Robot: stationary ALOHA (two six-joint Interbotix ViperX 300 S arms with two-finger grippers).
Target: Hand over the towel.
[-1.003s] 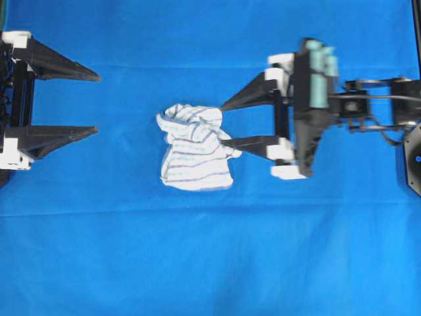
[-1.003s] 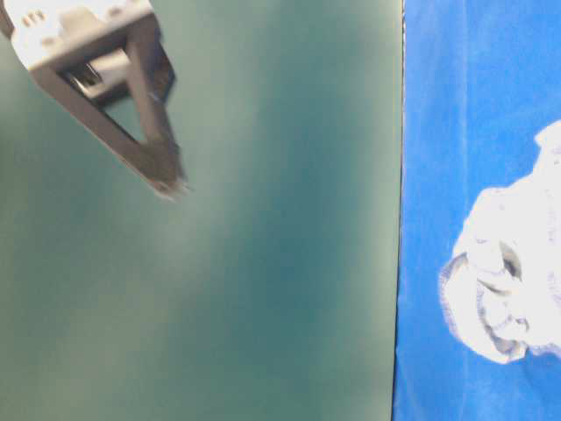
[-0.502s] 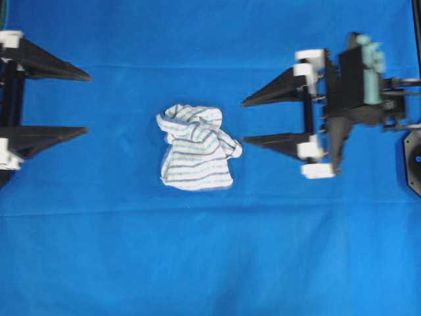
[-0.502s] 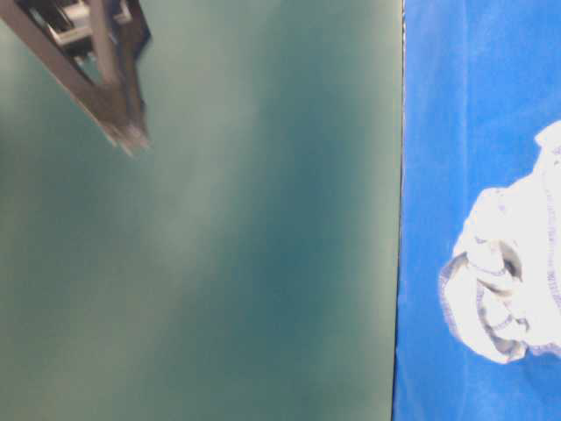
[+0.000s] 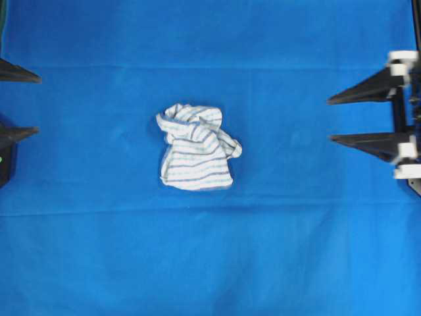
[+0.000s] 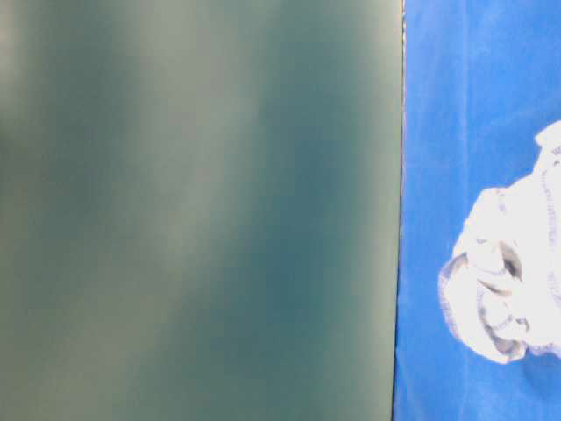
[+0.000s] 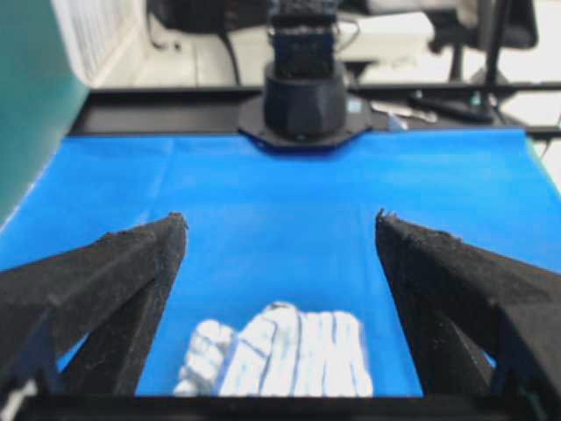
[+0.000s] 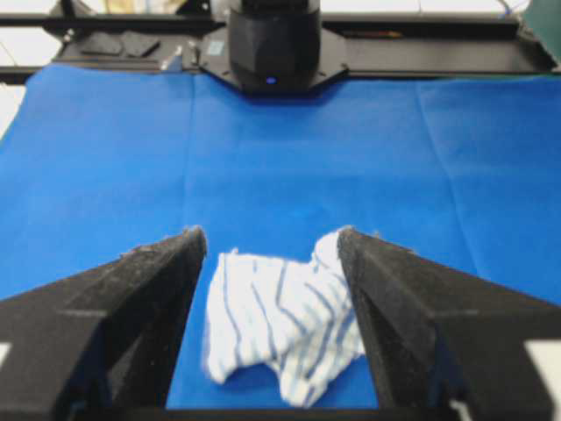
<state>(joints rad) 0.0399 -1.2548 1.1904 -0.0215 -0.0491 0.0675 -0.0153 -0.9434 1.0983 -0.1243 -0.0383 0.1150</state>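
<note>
Overhead, the towel (image 5: 197,147) lies crumpled in the middle of the blue tablecloth (image 5: 210,263). The left gripper (image 5: 20,105) at the left edge and the right gripper (image 5: 342,118) at the right edge both stand wide open, holding nothing, well apart from it. At table level, only the towel's bunched edge shows. Each wrist view frames the towel between spread fingers (image 8: 131,298).

Blue tablecloth (image 5: 276,250) covers table; green wall (image 6: 193,210) alongside, blurred, perhaps backdrop.
</note>
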